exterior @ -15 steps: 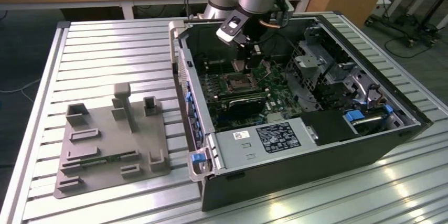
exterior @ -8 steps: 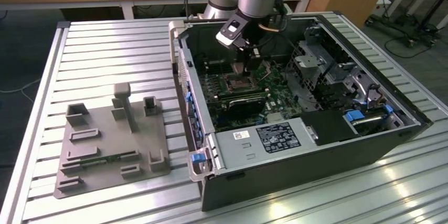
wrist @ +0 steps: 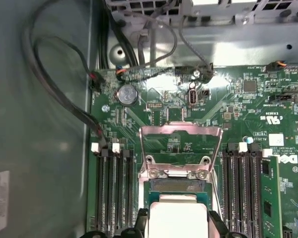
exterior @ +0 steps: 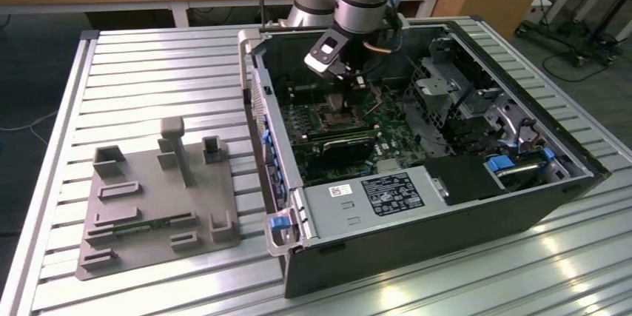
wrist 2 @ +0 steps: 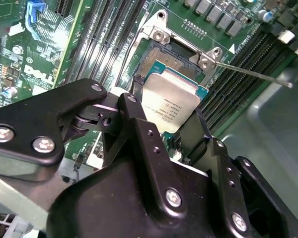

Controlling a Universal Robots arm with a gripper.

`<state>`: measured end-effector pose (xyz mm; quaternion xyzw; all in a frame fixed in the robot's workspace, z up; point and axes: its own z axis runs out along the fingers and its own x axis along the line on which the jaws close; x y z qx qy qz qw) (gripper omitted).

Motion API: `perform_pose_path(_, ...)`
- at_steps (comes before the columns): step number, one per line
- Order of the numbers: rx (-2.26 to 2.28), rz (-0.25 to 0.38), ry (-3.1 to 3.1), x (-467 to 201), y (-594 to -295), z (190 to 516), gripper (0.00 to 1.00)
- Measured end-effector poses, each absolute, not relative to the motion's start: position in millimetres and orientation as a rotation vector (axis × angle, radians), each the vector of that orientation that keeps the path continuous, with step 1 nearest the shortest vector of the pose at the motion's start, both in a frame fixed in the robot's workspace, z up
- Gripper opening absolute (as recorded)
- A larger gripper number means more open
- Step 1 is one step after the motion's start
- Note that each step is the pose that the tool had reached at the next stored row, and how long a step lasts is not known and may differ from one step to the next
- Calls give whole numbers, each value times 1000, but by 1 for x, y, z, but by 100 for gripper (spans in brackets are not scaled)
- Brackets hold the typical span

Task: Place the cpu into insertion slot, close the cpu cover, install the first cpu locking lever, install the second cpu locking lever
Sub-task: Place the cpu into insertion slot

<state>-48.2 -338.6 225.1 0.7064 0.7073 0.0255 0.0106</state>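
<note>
My gripper [wrist 2: 165, 116] pinches cpu [wrist 2: 170, 99] by its edges, just over slot [wrist 2: 160, 55]. Cover [wrist: 181, 130] stands open beyond. Risk: chip lands skewed or offset and damages contacts; a loose pinch drops it.

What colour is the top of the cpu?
Silvery-tan metal, with a green rim; the second wrist view shows the cpu best.

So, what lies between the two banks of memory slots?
In the first wrist view, the insertion slot lies there, its cpu cover standing open, with the cpu held over it by the end effector.
</note>
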Motion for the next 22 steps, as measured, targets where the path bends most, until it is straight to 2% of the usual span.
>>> perform_pose_path(22,2221,79,2190,-48,-339,199,54)
